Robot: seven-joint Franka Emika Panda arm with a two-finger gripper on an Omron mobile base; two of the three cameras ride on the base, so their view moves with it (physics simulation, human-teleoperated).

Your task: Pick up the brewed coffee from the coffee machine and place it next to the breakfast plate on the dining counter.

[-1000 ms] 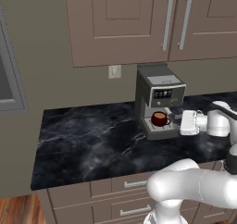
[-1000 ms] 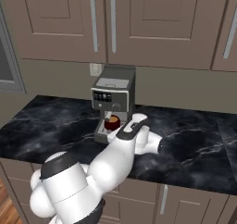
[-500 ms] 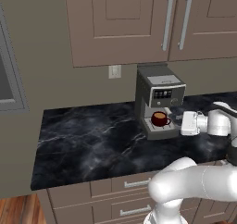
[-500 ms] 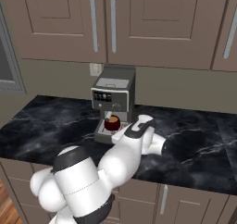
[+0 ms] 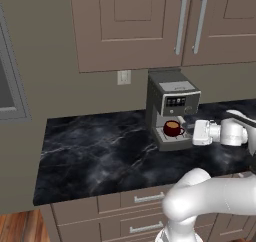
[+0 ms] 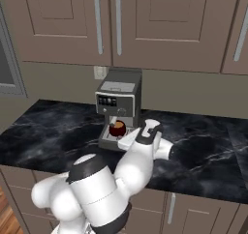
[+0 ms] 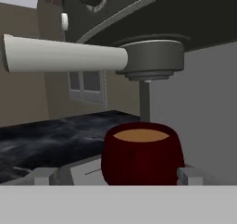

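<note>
The brewed coffee (image 5: 172, 128) is a dark red mug of light brown liquid standing on the drip tray in the bay of the coffee machine (image 5: 172, 103), under its spout. My gripper (image 5: 189, 132) reaches in level from the right, open, its tips just short of the mug. In the hand view the mug (image 7: 141, 153) stands close ahead between my two grey fingertips (image 7: 44, 175), which do not touch it. The right base view shows the mug (image 6: 117, 127) with my gripper (image 6: 127, 137) just in front of it. The breakfast plate and the dining counter are out of view.
The coffee machine stands on a black marble counter (image 5: 95, 151) under brown wall cabinets (image 5: 150, 21). A wall outlet (image 5: 123, 77) is behind it. The machine's white portafilter handle (image 7: 65, 54) juts out above the mug. My white arm (image 6: 121, 170) spans the counter's front edge.
My hand has edged a little closer to the mug from the right, and the elbow has shifted. The jaws have stayed open and the mug has not moved.
</note>
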